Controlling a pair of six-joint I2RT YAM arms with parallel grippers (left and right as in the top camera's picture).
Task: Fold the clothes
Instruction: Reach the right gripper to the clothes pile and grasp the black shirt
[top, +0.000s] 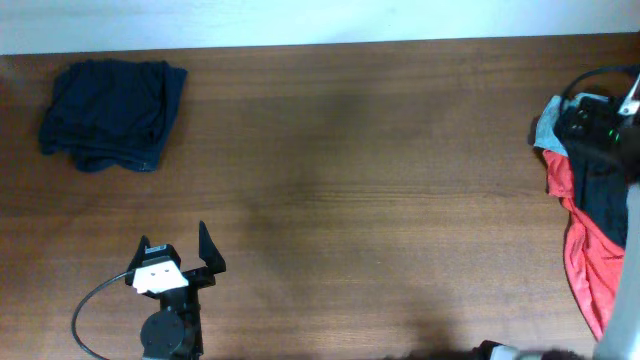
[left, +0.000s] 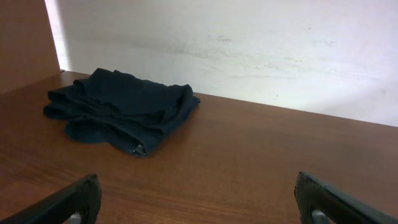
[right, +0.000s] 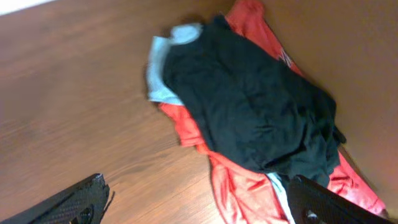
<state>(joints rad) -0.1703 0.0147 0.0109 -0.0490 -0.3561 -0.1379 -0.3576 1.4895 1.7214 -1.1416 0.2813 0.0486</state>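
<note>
At the far left of the table (top: 350, 200), near its back edge, a dark navy garment (top: 112, 115) lies in a compact, already bundled heap. It is well apart from everything else. The left gripper (left: 205, 208) sits low at the front left with its jaws spread wide and nothing between them. It faces that navy bundle from a distance and touches no cloth.

The middle of the table is bare wood, which is the natural place to spread the next piece.

At the right edge lies the unsorted pile. A black garment (right: 249, 106) is on top, a red garment (right: 230, 180) is spread under it, and a pale grey-blue piece (right: 163, 68) peeks out at the far corner. The right gripper (right: 199, 208) hovers high above the far end of this pile, jaws wide apart and holding nothing.

The step in hand looks like taking the black garment off the heap. To do it well, the right gripper should come down on an outer edge or corner of the black cloth. It should stay clear of the bunched middle, so that it pinches one layer only. A pinch that goes too deep would likely catch the red fabric underneath and drag it along. Once the gripper has closed, it should lift until the black piece hangs free. Then it can carry the piece leftward to the bare centre, where the left gripper can take an opposite corner and help pull it flat.
</note>
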